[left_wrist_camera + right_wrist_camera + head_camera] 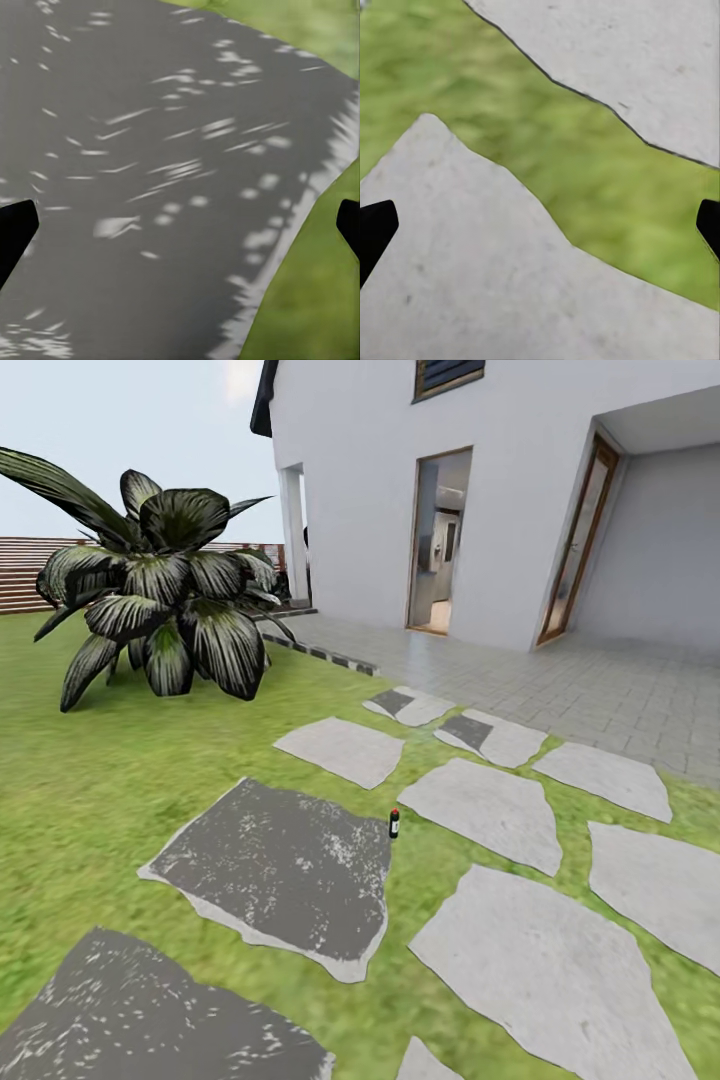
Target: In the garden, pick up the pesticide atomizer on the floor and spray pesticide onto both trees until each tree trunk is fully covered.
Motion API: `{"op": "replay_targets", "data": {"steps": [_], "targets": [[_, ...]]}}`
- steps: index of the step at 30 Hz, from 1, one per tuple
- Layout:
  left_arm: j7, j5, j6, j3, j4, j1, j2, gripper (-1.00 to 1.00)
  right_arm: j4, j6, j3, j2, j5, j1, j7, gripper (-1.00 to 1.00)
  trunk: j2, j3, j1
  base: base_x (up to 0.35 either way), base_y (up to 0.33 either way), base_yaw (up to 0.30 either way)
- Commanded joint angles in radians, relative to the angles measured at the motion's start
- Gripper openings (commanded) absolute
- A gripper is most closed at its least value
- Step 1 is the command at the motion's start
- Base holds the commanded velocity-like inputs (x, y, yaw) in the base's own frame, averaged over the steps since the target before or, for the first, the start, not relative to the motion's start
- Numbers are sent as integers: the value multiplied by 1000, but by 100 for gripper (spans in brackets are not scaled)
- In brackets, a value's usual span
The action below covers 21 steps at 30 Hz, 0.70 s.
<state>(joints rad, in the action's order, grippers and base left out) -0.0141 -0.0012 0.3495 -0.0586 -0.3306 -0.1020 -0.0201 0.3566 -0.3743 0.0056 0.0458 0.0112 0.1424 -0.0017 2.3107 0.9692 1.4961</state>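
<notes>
The pesticide atomizer (394,823) is a small dark bottle with a red top, standing upright on the grass at the right edge of a dark paving stone (280,865), some way ahead of me. In the left wrist view my left gripper (180,225) is open, its black fingertips (13,229) far apart over a dark speckled stone (150,150). My right gripper (540,225) is open too, hanging over a pale stone (472,262) and a strip of grass (607,195). Nothing is between either pair of fingers. The trees and their trunks are out of view.
A broad-leaved dark bush (165,600) grows on the lawn at the left. Pale stepping stones (485,810) lead to a tiled patio (560,680) and the white house (400,480) with an open doorway (438,540). A brown slat fence (25,575) runs at far left.
</notes>
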Motion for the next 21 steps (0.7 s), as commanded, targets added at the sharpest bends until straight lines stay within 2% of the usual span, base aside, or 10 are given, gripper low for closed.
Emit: {"op": "replay_targets", "data": {"steps": [1,15,21], "targets": [[-1,0,3,-1,1,-1,0,100,-1,-3,1,0,1,1,0,100,0,1,0,339,0,0],[-1,0,3,-1,1,-1,0,100,-1,-3,1,0,1,1,0,100,0,1,0,339,0,0],[-1,2,3,-1,1,0,0,100,-1,-2,1,0,1,1,0,100,0,1,0,339,80,0]]}}
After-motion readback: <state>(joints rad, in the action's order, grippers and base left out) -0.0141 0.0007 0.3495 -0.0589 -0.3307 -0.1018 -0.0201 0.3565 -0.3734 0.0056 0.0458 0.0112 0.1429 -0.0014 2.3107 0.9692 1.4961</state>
